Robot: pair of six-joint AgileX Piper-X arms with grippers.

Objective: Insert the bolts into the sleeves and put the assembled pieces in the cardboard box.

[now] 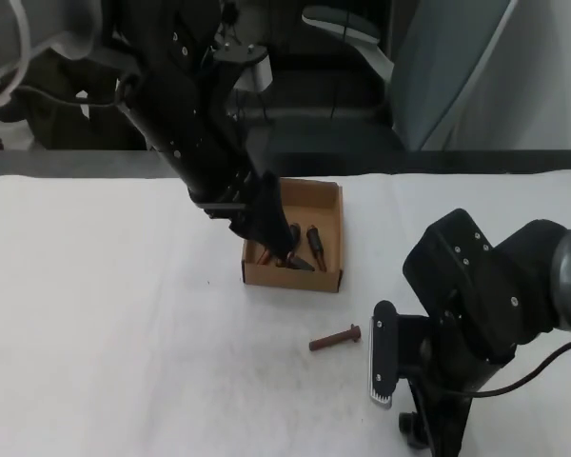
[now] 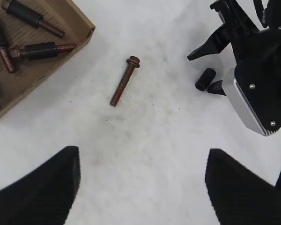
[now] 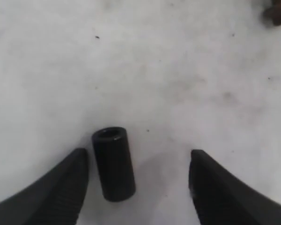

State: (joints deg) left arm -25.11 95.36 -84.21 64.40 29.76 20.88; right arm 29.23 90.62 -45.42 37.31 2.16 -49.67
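Black sleeve [image 3: 113, 164] lies between the spread fingers [image 3: 51, 192] of your right gripper [image 3: 138, 157]; probably rigid, slick, prone to rolling, so pinch mid-barrel. Left gripper [image 2: 143, 152] spread, empty.

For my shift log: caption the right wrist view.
Open right gripper over a black sleeve lying on the white bench.

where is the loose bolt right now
High view: the loose bolt lies flat on the bench, just nearer than the cardboard box and left of the right gripper.
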